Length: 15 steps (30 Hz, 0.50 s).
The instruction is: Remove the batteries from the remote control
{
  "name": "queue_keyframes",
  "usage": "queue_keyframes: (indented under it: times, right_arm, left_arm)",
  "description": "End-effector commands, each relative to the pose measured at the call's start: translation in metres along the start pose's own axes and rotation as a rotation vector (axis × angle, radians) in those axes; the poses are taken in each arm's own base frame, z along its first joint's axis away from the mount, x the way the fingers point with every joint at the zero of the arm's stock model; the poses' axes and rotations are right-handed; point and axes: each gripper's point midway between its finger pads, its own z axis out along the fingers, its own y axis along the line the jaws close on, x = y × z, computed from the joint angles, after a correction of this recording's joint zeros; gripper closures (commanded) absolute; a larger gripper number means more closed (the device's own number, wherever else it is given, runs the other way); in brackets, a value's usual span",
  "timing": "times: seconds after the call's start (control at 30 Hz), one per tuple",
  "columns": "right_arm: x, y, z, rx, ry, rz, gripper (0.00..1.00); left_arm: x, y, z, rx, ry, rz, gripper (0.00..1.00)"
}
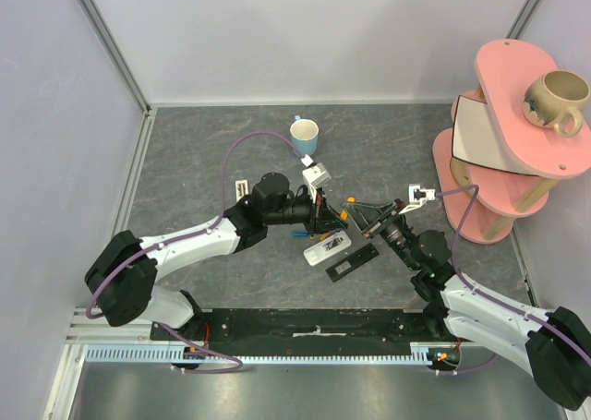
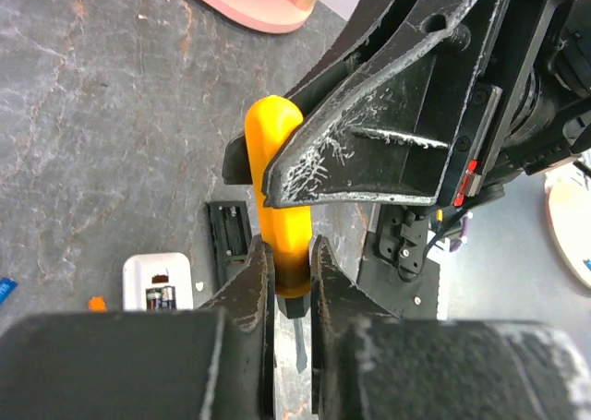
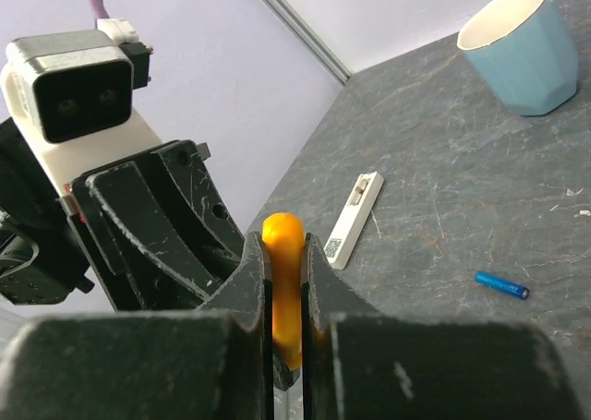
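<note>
My left gripper (image 1: 331, 215) and my right gripper (image 1: 362, 219) meet above the table's middle. Both are shut on one orange-handled screwdriver (image 2: 275, 162). In the left wrist view my left gripper (image 2: 288, 249) pinches the handle near its black collar, and the right gripper grips the handle below its top. In the right wrist view my right gripper (image 3: 286, 254) clamps the handle (image 3: 283, 235). A white remote (image 2: 159, 286) lies open below, with batteries (image 2: 159, 298) in its compartment. A loose blue battery (image 3: 501, 284) and an orange one (image 2: 96, 303) lie on the table.
A black remote (image 1: 353, 263) lies beside the white one (image 1: 328, 247). A slim white cover (image 1: 242, 188) lies to the left. A blue cup (image 1: 304, 136) stands at the back. A pink shelf (image 1: 503, 134) holding a beige mug (image 1: 556, 100) stands at the right.
</note>
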Motion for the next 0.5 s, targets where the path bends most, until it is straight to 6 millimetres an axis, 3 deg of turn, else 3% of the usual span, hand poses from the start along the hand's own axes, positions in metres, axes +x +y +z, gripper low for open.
queue_keyframes:
  times: [0.0,0.07,0.17,0.2,0.27,0.37,0.47]
  right_arm:
    - [-0.01,0.015,0.005,-0.031,-0.005,-0.007,1.0]
    - [-0.009,0.012,0.005,-0.014,0.004,-0.022,0.96]
    - [-0.005,0.003,0.003,0.027,0.032,-0.063,0.64]
    - [-0.002,-0.001,0.002,0.045,0.053,-0.087,0.47]
    - [0.001,-0.002,0.0,0.056,0.091,-0.11,0.34]
    - [-0.003,0.004,-0.003,0.024,0.1,-0.109,0.27]
    - [-0.001,0.01,-0.006,-0.022,0.133,-0.083,0.27]
  left_arm:
    - [-0.022,-0.007,0.001,0.014,-0.046,0.035,0.98]
    - [-0.025,-0.004,-0.004,-0.003,-0.052,0.034,0.98]
    - [-0.021,0.001,-0.012,-0.037,-0.036,0.032,0.98]
    - [-0.019,0.0,-0.017,-0.046,-0.028,0.032,0.98]
    - [-0.014,0.0,-0.023,-0.057,-0.015,0.046,0.98]
    - [-0.001,0.003,-0.031,-0.08,0.016,0.049,0.98]
    - [0.005,0.003,-0.038,-0.092,0.017,0.061,0.98]
